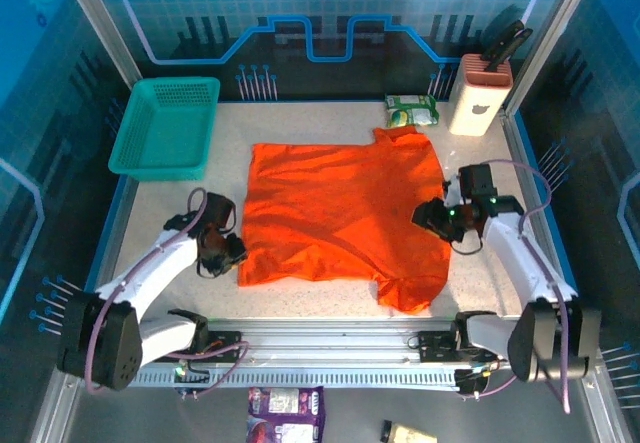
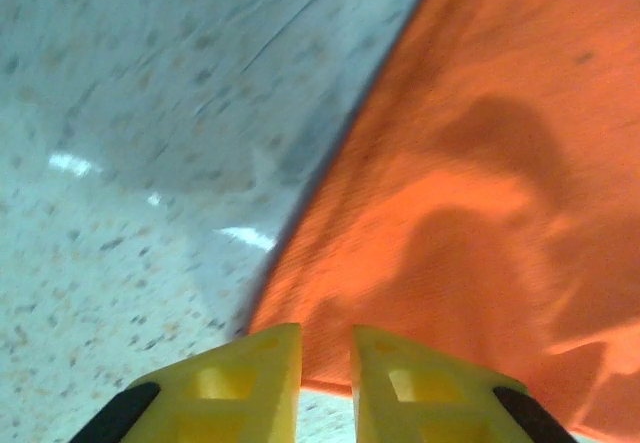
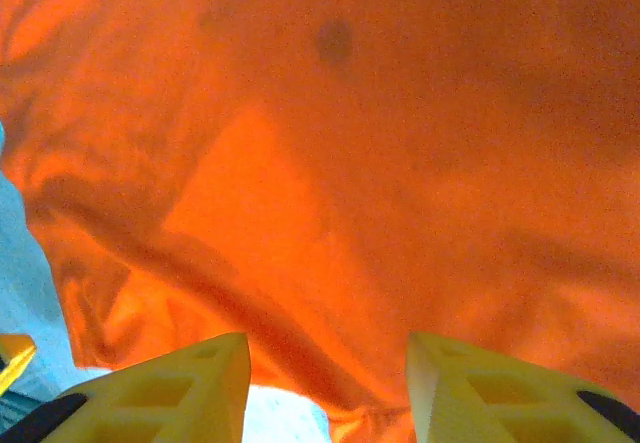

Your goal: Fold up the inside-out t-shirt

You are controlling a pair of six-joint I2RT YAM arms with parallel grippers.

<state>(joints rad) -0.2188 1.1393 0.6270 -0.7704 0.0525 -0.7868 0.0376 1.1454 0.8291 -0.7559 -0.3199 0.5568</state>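
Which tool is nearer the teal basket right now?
Left. The left tool is at the t-shirt left edge, on the teal basket side; the right tool is over its right edge.

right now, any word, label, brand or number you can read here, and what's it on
No text can be read in any view.
green packet at the back: print too small to read.
purple packet at the near edge: print too blurred to read.
knife block: small dark marks, not legible as text.
orange t-shirt: no print showing.
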